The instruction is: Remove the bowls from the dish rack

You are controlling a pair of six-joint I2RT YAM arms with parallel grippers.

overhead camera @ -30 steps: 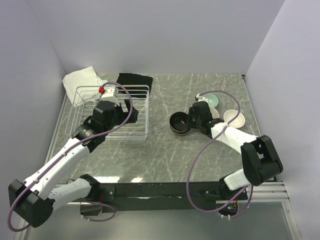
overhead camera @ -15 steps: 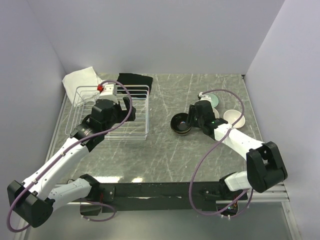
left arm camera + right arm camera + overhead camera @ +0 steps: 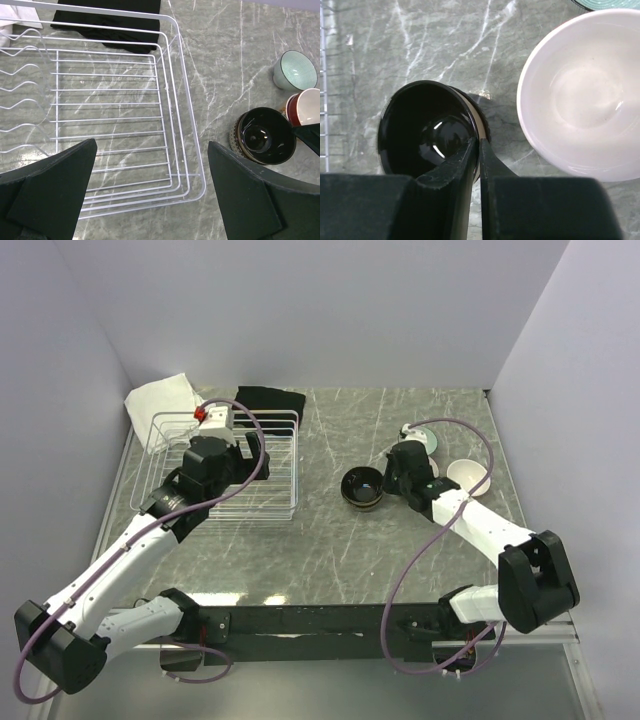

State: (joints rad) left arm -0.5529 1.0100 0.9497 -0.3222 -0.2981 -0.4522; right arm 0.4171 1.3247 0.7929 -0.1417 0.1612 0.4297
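Observation:
The white wire dish rack (image 3: 296, 470) (image 3: 190, 102) stands at the left with no bowls showing in it. My left gripper (image 3: 228, 472) (image 3: 150, 145) hangs open over its near right corner. A dark brown bowl (image 3: 362, 488) (image 3: 263, 136) (image 3: 427, 130) with a black inside sits upright on the table. My right gripper (image 3: 392, 478) (image 3: 479, 142) is shut, its tips over that bowl's right rim. Close by are a pale teal bowl (image 3: 425, 438) (image 3: 295, 69), a red bowl (image 3: 307, 107) with a white inside (image 3: 580, 95), and a pale bowl (image 3: 468, 476).
A white cloth (image 3: 160, 400) lies behind the rack at the back left corner, and a black cloth (image 3: 268, 398) (image 3: 107, 22) beside it. Grey walls close in the table on three sides. The right arm's cable loops over the teal bowl.
The right gripper rose from the dark brown bowl, drew back a little to the right and shut. The bowl stays on the table. The left gripper edged toward the rack's back.

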